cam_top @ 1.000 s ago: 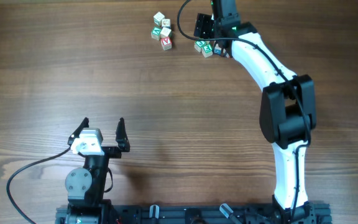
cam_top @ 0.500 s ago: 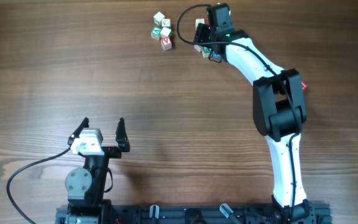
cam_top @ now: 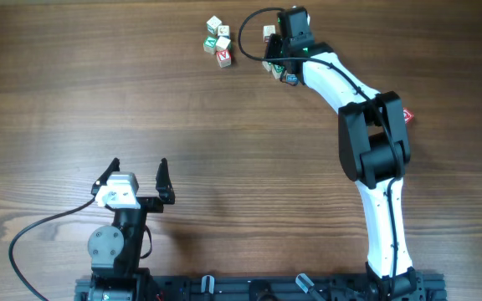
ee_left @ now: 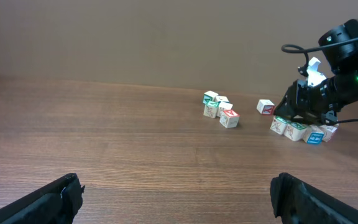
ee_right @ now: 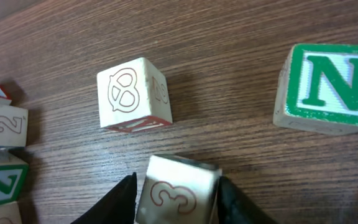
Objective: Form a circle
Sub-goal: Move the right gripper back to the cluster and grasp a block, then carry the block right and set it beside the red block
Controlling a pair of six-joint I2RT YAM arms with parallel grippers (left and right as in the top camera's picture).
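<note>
Right arm [cam_top: 341,79] has swung left and dropped onto the block cluster [ee_left: 300,129] at the far side of the counter [cam_top: 224,125]. Left gripper [cam_top: 137,171] sits released, well apart. Right gripper [ee_right: 176,188] clenches the 3 block [ee_right: 178,199], which lies square between its jaws.

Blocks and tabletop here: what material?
The 3 block, pretzel block and N block look like wood: pale bare edges, matte printed or painted faces. The table is wood or wood-look laminate, with brown streaked grain and a slight sheen.
</note>
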